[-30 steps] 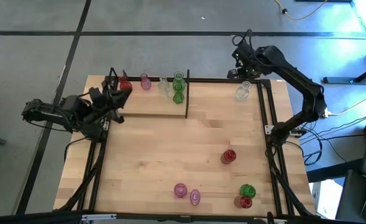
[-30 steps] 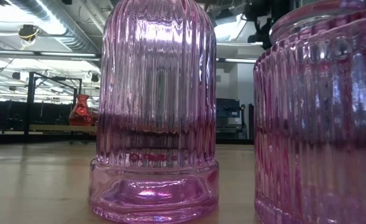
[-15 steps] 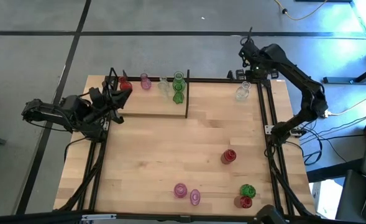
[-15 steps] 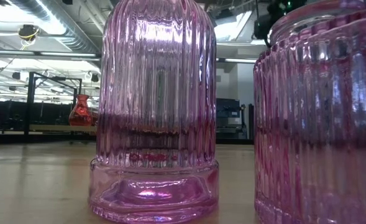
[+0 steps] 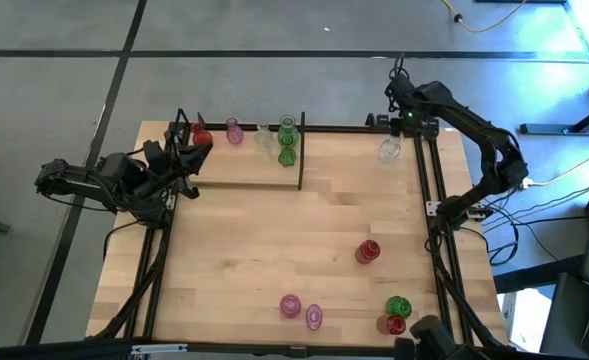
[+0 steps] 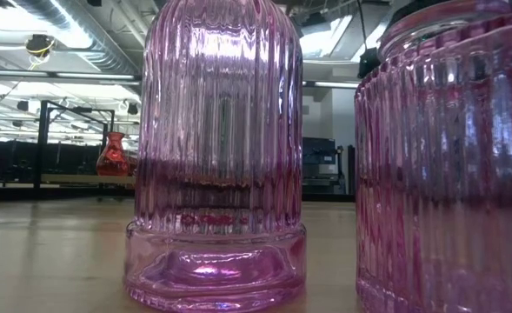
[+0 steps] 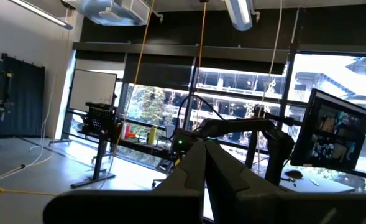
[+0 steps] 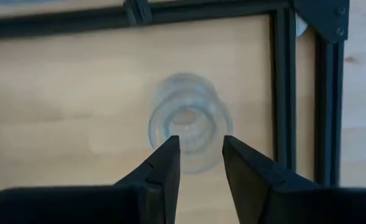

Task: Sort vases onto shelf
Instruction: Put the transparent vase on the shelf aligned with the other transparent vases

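Clear vase point(image 8: 187, 127) upright on surface point(image 5: 274, 250) at far right corner, well apart from shelf point(image 5: 242, 170) at far left. Step in hand, by judgement: lining up to pick it. Next: descend, straddle neck, close. Right pincer point(image 8: 199, 155) directly above vase mouth, fingers parted, empty, pointing down. Left pincer point(image 7: 204, 163) idle near shelf end, fingers together, aimed level into room.

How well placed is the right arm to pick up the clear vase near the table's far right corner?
Probably well placed: the right gripper hangs open above the clear vase, looking down on its mouth, with bare table around it and nothing between.
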